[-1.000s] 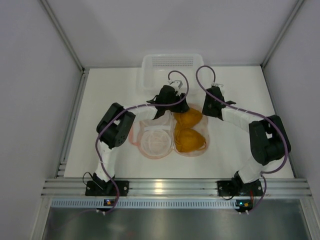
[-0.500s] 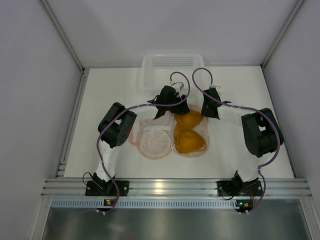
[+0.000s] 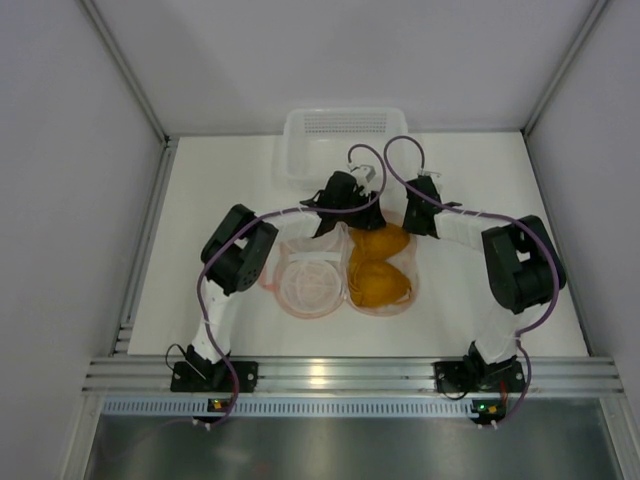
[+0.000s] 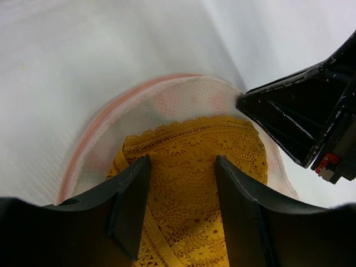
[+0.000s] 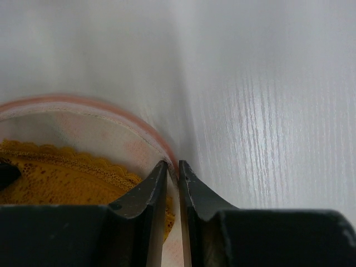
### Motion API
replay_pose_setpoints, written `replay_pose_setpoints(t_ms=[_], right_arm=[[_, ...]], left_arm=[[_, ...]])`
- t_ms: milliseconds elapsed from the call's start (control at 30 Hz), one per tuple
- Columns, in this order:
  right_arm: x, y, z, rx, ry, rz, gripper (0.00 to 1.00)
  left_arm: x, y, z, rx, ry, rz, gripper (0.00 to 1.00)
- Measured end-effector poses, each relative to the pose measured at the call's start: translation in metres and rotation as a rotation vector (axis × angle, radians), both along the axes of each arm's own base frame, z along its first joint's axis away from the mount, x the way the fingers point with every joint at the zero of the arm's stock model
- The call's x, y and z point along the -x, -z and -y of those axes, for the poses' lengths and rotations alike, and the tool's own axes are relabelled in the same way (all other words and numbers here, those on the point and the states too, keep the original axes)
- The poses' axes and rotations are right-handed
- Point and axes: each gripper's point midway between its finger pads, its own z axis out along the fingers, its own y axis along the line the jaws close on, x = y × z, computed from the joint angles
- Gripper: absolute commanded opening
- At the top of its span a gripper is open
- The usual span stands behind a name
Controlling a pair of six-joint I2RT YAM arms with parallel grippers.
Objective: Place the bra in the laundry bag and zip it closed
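Observation:
The laundry bag [image 3: 310,285] lies open on the table, its white mesh half on the left. The mustard-orange bra [image 3: 378,272] lies in its right half. My left gripper [image 3: 349,222] is open just above the bra's far cup; in the left wrist view [image 4: 182,161] its fingers straddle yellow lace [image 4: 183,183] without gripping it, with the bag's coral rim [image 4: 111,111] beyond. My right gripper [image 3: 406,228] is at the bag's far right edge. In the right wrist view [image 5: 172,167] its jaws are pinched on the bag's rim [image 5: 83,105], with the bra [image 5: 61,178] to the left.
A white slotted plastic basket [image 3: 345,135] stands at the table's back edge, just behind both grippers. The right gripper's black body [image 4: 295,119] shows close to the left one in the left wrist view. Grey walls close in both sides.
The right arm has folded in and its gripper lowered and closed on the bag's far right rim. The left gripper shifted slightly right over the bra.

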Motion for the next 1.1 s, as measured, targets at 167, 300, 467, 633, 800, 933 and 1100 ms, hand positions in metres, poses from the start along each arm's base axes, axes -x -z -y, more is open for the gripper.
replay_pose_setpoints(t_ms=[167,300,467,633,800,933,1100], right_arm=[[0.000,0.000,0.000,-0.001,-0.001,0.000,0.20],[0.000,-0.002,-0.004,-0.013,-0.017,-0.004,0.32],[-0.005,-0.028,-0.013,-0.055,-0.051,0.033,0.49],[-0.014,-0.077,-0.021,-0.098,-0.087,0.125,0.61],[-0.009,-0.110,-0.024,-0.126,-0.117,0.178,0.72],[0.006,-0.132,-0.024,-0.149,-0.150,0.210,0.85],[0.044,-0.132,-0.017,-0.169,-0.181,0.199,0.94]], left_arm=[[-0.002,0.002,-0.002,-0.026,-0.010,0.017,0.60],[-0.002,-0.003,-0.011,-0.057,-0.034,0.035,0.64],[-0.006,-0.045,-0.015,-0.035,-0.060,0.102,0.71],[-0.009,-0.104,-0.030,-0.005,-0.129,0.200,0.72],[0.003,-0.143,-0.077,-0.004,-0.258,0.240,0.75],[0.011,-0.136,-0.156,-0.056,-0.441,0.181,0.76],[0.041,-0.081,-0.265,-0.189,-0.688,0.036,0.81]])
